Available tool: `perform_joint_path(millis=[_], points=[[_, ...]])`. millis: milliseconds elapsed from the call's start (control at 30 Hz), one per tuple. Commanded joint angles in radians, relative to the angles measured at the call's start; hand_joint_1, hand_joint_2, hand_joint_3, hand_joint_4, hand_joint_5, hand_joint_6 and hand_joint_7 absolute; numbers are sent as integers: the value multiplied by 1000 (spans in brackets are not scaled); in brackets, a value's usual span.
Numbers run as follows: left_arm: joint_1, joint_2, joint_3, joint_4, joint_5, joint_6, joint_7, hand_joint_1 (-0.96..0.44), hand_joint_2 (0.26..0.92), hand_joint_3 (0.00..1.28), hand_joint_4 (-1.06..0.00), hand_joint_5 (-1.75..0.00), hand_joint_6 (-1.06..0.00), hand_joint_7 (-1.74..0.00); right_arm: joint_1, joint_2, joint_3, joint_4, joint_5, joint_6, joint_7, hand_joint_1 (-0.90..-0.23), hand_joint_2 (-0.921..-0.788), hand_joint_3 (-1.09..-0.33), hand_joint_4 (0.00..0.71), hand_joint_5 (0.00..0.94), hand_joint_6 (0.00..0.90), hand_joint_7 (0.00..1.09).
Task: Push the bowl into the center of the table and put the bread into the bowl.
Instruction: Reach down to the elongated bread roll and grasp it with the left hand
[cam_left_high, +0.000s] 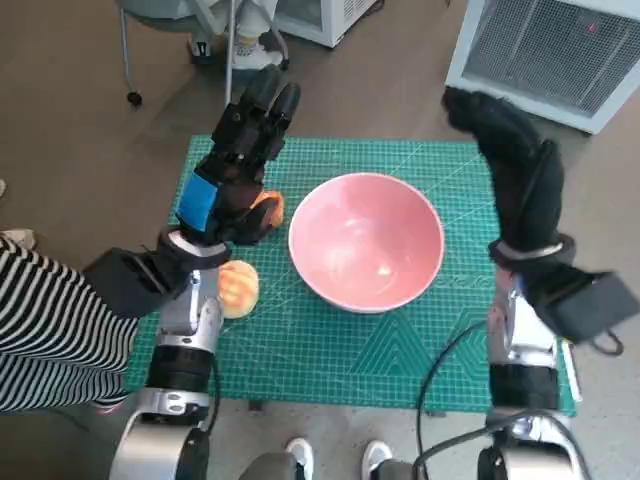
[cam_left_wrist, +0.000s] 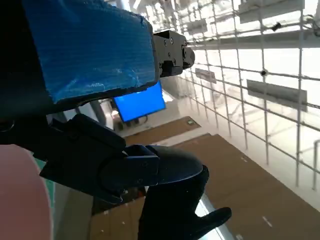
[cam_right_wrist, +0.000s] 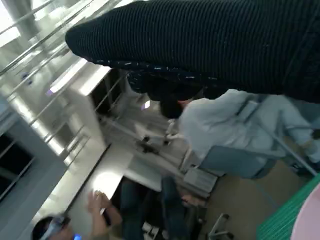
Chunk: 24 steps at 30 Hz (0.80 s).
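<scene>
L hand (cam_left_high: 232, 170) open above bread (cam_left_high: 268, 209); R hand (cam_left_high: 510, 150) open; pink bowl (cam_left_high: 366, 241) empty

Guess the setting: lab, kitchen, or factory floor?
Most likely a robotics lab or demo room, not a kitchen. The pink bowl sits on a green gridded cutting mat, white equipment cabinets stand on the brown floor beyond, and the right wrist view shows seated people watching near a rolling chair.

We see a pink bowl (cam_left_high: 366, 240), upright and empty, near the desk's middle. At its nine o'clock lie two golden bread pieces: one (cam_left_high: 266, 209) just beside it, another (cam_left_high: 238, 288) toward seven o'clock.
</scene>
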Motion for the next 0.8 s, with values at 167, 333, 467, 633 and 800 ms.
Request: perform_joint_path(millis=[167,333,467,633,800], points=[[-25,7,-1,-34,-23,24,-34,-710,921,514,-60,0,1,-198,58,2,29,-105,41,84,12,-743,-921,-722,175,3,160,340],[-23,29,14,-38,-34,29,-57,-703,921,503,-59,0,1,-204,61,2,34,-114,43,93,9,-744,-921,-722,174,1,148,363],[-40,67,39,6,-37,19,-81,-708,921,473,-59,-1,-9,-224,60,3,35,-116,46,97,9,-745,-921,-722,174,1,142,373],[-77,146,67,99,23,-17,-63,-719,921,432,-73,-8,-46,-255,60,3,32,-112,47,97,8,-745,-921,-720,176,1,139,383],[-111,242,63,207,160,-96,21,-753,921,415,-90,-13,-78,-264,60,2,30,-111,47,96,6,-745,-921,-719,176,2,135,393]])
